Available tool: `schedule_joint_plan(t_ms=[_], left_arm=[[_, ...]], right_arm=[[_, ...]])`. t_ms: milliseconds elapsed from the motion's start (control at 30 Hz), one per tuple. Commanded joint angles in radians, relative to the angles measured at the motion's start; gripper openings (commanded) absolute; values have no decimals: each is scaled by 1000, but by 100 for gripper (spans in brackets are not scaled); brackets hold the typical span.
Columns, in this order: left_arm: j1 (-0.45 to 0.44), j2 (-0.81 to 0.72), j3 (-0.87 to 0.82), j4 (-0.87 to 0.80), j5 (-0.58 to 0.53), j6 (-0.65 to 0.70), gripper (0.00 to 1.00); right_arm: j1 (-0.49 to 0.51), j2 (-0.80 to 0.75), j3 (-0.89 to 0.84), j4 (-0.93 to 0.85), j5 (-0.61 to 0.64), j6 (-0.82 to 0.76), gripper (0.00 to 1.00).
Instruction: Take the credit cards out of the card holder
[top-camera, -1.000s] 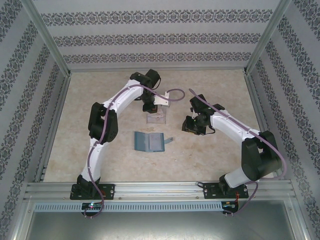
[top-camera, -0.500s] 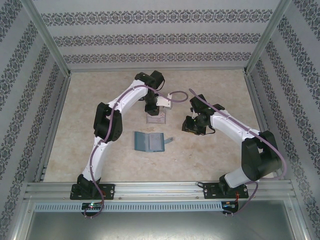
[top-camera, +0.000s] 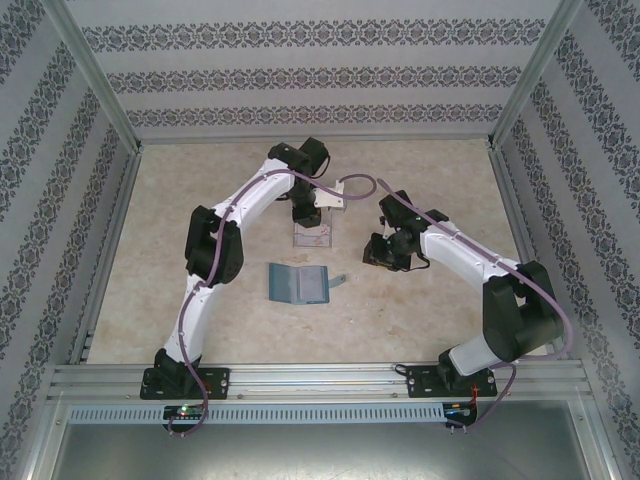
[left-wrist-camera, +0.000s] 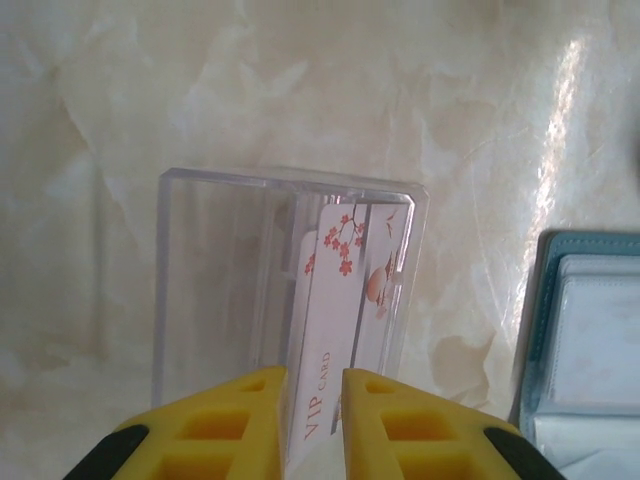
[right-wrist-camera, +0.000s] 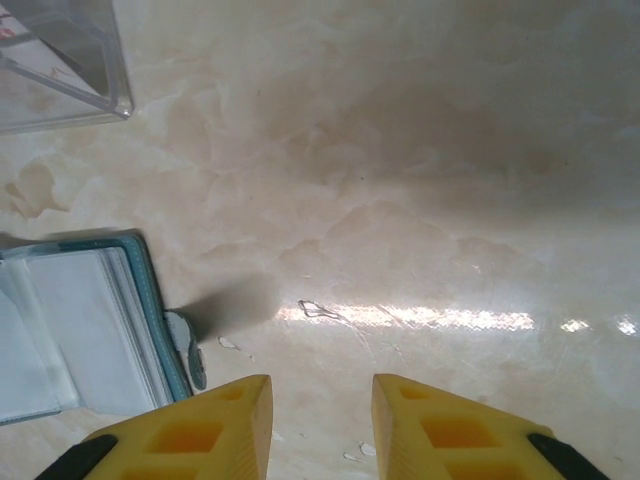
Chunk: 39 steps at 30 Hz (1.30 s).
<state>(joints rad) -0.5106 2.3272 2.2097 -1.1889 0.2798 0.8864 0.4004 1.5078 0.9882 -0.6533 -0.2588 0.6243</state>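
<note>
Beige marbled table (top-camera: 400, 310); clear tray (top-camera: 311, 236) near centre; open teal card holder (top-camera: 298, 284) just nearer, apart.

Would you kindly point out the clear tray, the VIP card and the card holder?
clear tray (left-wrist-camera: 215, 275): left wrist view, bare left half.
VIP card (left-wrist-camera: 335, 300): left wrist view, printed face.
card holder (top-camera: 298, 284): top external view, inner panel.

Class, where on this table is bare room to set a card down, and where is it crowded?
Bare: the strip between the card holder and the near rail; the far-right corner beyond the right pincer. Crowded: around the clear tray, under the left pincer.
</note>
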Motion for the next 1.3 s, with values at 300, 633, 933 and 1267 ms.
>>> schedule_joint_plan(t_ms=[300,633,933,1267], left_arm=[[7,-180,-175,215,32,-551,19],[32,-321,-415,391,61,-920,18],[38,-457,-661,569,47,-1179,24],[44,-604,-863,722,-45,-1396,16]], right_arm=[[72,39,3,56,-40,40,32],[107,72,14,95,-71,63,32],[149,120,32,151,-147,87,31],[183,180,68,174,-187,94,32]])
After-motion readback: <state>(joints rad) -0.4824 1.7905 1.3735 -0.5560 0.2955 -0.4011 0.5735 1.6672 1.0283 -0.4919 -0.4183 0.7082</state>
